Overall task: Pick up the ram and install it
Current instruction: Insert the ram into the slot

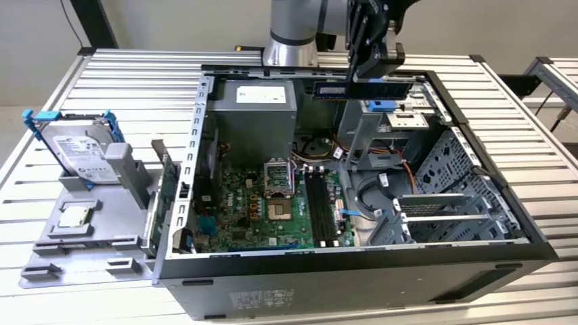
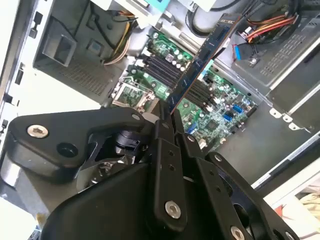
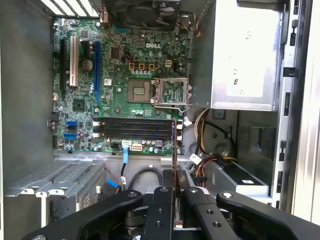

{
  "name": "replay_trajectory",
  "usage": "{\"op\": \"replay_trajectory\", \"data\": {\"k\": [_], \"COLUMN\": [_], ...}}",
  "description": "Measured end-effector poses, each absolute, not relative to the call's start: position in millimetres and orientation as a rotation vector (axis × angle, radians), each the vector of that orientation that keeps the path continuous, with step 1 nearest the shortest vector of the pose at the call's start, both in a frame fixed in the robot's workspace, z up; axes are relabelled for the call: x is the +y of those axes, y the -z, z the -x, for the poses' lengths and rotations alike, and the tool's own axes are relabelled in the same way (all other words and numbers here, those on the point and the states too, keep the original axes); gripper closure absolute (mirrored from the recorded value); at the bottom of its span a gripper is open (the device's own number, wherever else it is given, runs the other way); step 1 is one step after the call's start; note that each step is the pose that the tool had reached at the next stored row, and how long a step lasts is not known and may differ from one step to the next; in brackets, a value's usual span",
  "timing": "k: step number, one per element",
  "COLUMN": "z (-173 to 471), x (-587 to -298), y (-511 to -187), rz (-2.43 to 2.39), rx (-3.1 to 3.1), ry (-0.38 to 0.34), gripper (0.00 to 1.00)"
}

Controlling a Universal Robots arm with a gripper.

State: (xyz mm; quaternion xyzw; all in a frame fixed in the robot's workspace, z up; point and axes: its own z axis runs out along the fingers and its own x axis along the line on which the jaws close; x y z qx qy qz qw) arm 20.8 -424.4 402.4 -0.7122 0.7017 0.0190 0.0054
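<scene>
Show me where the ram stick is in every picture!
Exterior view: the ram, held by the gripper, high above the open case.
Second wrist view: the ram slants out from the gripper over the motherboard.
First wrist view: the ram, edge-on, a thin line from the gripper to the black slots.
Shared landmark: the black slots.

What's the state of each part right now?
ram: clamped in the gripper, above the case, not seated.
gripper: shut on the ram.
computer case: on its side, panel off.
memory slots: all look empty.
processor socket: cover frame flipped open.
hard drive: upright in the grey holder, outside the case.
processor: flat on the grey holder.
</scene>
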Motion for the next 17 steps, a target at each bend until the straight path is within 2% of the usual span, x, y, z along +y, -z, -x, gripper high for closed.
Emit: {"op": "replay_trajectory", "data": {"k": [17], "z": [-21.6], "x": [-428.2], "y": [-402.3], "rz": [2.23], "rx": [2.197], "ry": [-0.06], "gripper": [1.0]}}
